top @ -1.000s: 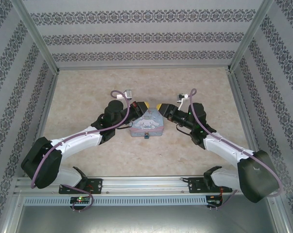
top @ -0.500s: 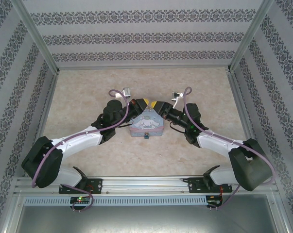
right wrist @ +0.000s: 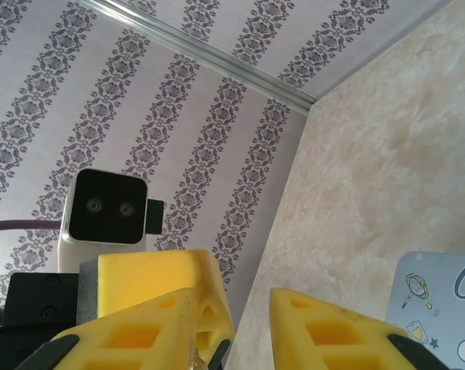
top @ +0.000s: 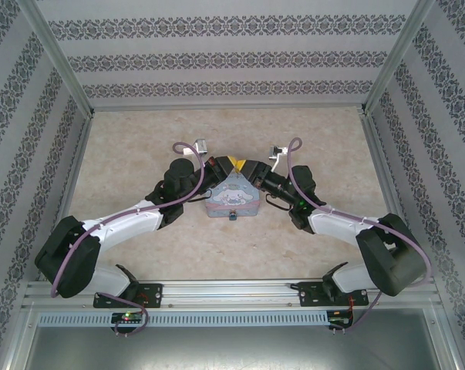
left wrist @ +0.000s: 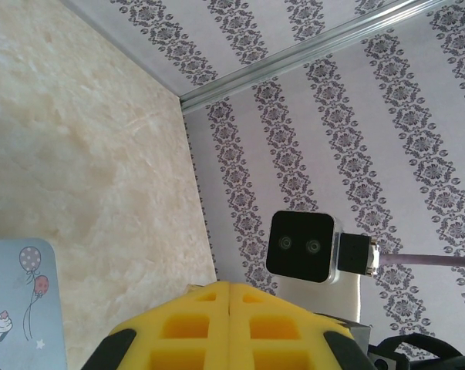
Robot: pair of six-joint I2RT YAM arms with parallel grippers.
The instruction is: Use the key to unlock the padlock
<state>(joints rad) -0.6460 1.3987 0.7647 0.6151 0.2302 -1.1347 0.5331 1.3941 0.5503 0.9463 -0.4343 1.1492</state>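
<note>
Padlock (top: 232, 216) seemingly at near edge of tin (top: 234, 200)

A robotics lab test cell: two white-and-black arms, left (top: 124, 223) and right (top: 340, 223), stand bolted to a slotted metal rail (top: 232, 291) at the table's near edge. Aluminium framing (top: 57, 58) holds panels of damask-striped wallpaper (top: 217, 46) around a marble-look tabletop (top: 332, 139).

Bright, even, diffuse light.
Threw only faint, soft shadows beneath the left gripper (top: 230, 164) and right gripper (top: 250, 167).
</note>
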